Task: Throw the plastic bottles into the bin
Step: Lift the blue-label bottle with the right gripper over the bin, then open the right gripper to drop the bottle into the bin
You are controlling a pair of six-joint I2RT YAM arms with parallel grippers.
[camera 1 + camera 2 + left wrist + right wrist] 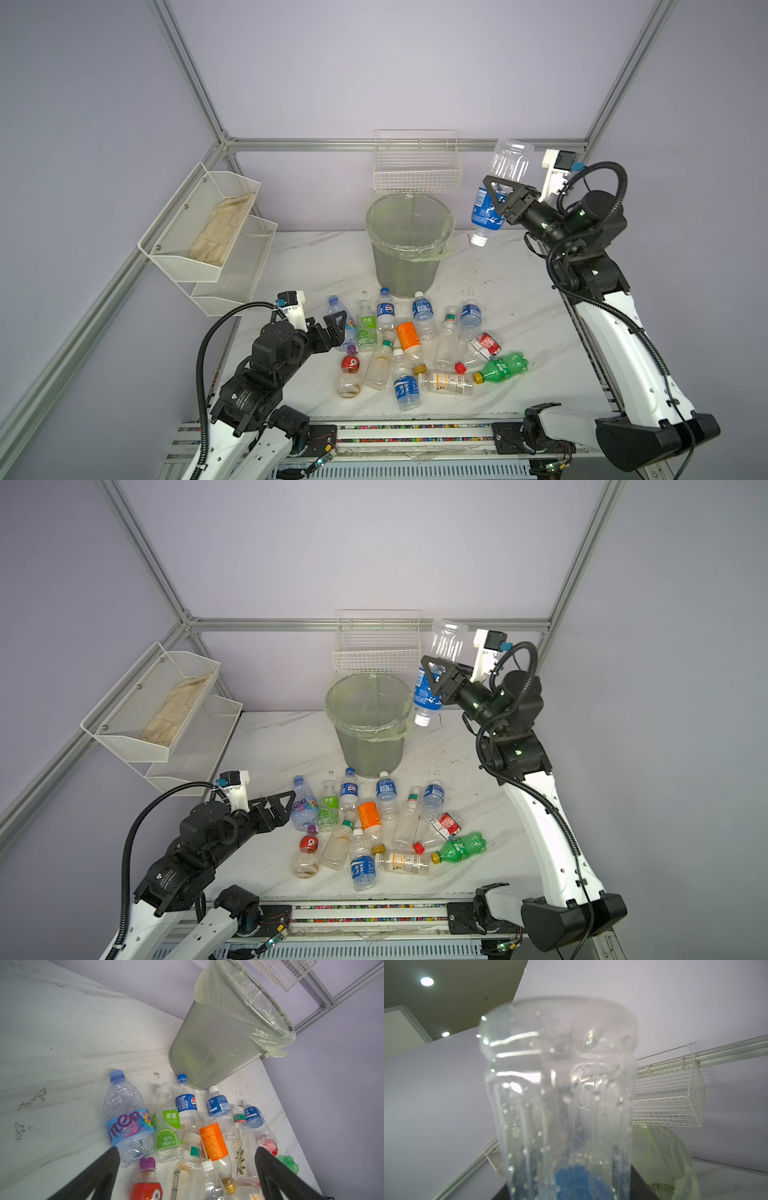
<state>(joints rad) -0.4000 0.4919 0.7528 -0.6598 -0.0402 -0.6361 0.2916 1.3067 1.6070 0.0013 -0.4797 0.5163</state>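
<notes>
Nearest the front edge of the white marbled table [540, 374], the plastic bottles [409, 349] lie in a loose heap. Most are clear and crumpled, with their caps mostly pointing towards the back. A blue-labelled bottle [406, 388] and a yellow-capped bottle [449, 382] with a pale printed label lie closest, the second crosswise. Just beside it lies the all-green bottle [505, 368], which also has a yellow cap. At the heap's left, a squat red-labelled bottle [350, 370] wears a purple cap.

Further in are an orange-labelled bottle [409, 336], a lime-labelled bottle [367, 328] and several with dark blue labels and white or blue caps. The left gripper [334, 328] hovers low at the heap's left edge, by a bigger pale-blue-labelled bottle [128, 1126]. Its jaws stand wide apart and hold nothing.

Behind the heap, with two caps just beside its base, stands the bin [405, 266]. It is a tapered grey mesh basket, and its pale green bag is folded over the rim.

Just right of the rim in both top views, well above the table, the right gripper [496, 191] is clamped on the middle of an upturned bottle [505, 166]. This bottle has a ribbed clear body at the top, a blue label below the jaws and a white cap at the bottom, tilted slightly towards the bin.

On the back wall, behind the bin, hangs a white wire basket [417, 174].
</notes>
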